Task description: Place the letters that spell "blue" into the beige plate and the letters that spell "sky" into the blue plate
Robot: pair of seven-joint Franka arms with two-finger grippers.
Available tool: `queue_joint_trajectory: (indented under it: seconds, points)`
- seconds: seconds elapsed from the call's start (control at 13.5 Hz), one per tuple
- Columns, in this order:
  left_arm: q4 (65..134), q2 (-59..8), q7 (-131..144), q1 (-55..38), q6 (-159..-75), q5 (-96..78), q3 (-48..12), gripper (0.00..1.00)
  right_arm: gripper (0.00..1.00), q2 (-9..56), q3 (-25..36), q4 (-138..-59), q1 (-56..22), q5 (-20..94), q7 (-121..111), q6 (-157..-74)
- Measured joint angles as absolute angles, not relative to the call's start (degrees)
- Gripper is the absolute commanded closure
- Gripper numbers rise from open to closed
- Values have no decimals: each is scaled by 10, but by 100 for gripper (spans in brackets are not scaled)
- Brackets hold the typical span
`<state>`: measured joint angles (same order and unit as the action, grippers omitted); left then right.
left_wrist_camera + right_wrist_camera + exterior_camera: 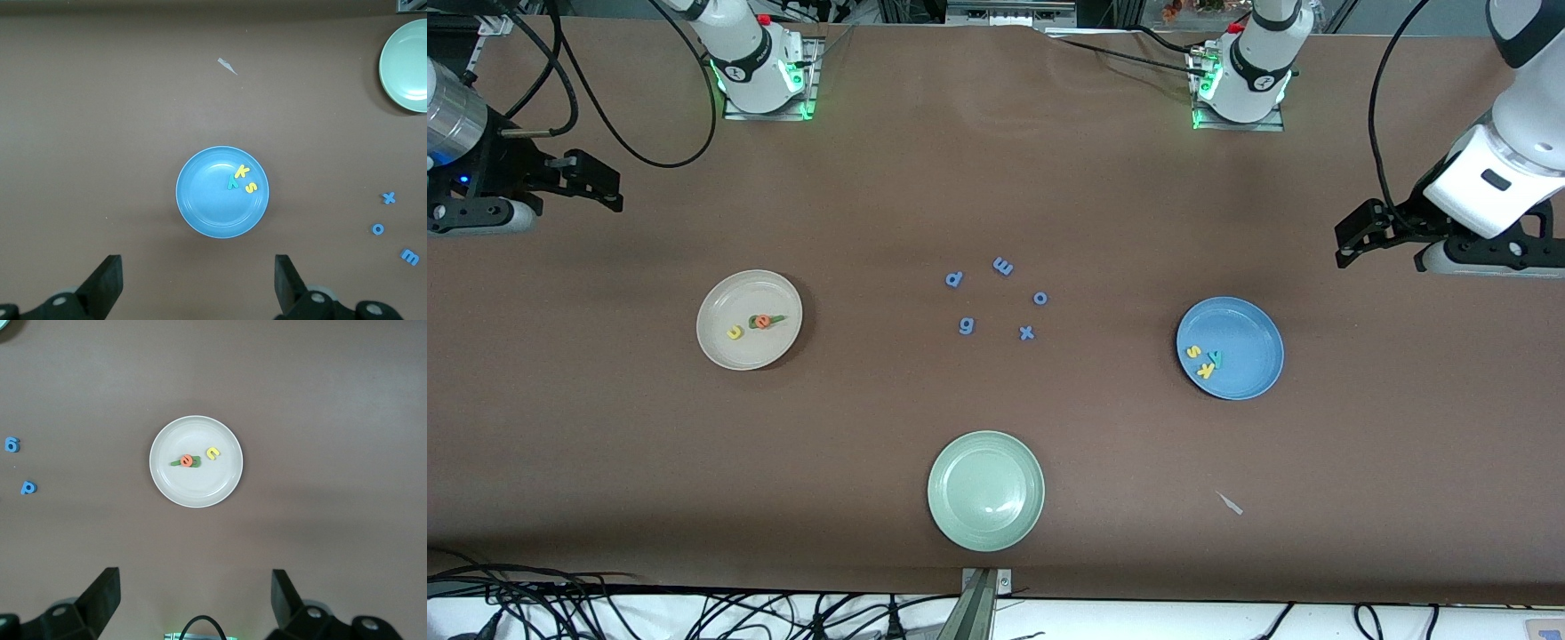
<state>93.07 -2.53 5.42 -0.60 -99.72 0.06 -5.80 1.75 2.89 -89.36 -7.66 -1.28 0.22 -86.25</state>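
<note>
The beige plate (pixel 734 298) (pixel 193 490) lies toward the right arm's end of the table. It holds a yellow u (pixel 735 332) (pixel 213 454), an orange e (pixel 762 321) (pixel 187 461) and green letter pieces (pixel 775 318) (pixel 196 460) partly under the e. The blue plate (pixel 1249 342) (pixel 207 200) lies toward the left arm's end with a yellow s (pixel 1192 352) (pixel 251 188), a yellow k (pixel 1207 369) (pixel 241 171) and a teal y (pixel 1215 358) (pixel 232 182) in it. My left gripper (pixel 1383 236) (pixel 198 287) hangs open and empty over bare table beside the blue plate. My right gripper (pixel 596 182) (pixel 193 603) hangs open and empty beside the beige plate.
A pale green plate (pixel 985 490) (pixel 407 63) with nothing in it sits nearest the front camera. Several periwinkle-blue letters (pixel 1003 266) lie in the table's middle between the two filled plates. A small grey scrap (pixel 1231 504) (pixel 227 65) lies nearer the camera than the blue plate.
</note>
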Motion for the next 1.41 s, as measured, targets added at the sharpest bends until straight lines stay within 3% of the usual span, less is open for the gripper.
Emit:
queue_joint_trajectory:
  seconds: [1.41]
  points:
    - [931,-21,53,-6,-922,1,-56,0,0,22,27,-894,-79,-12,1,-863]
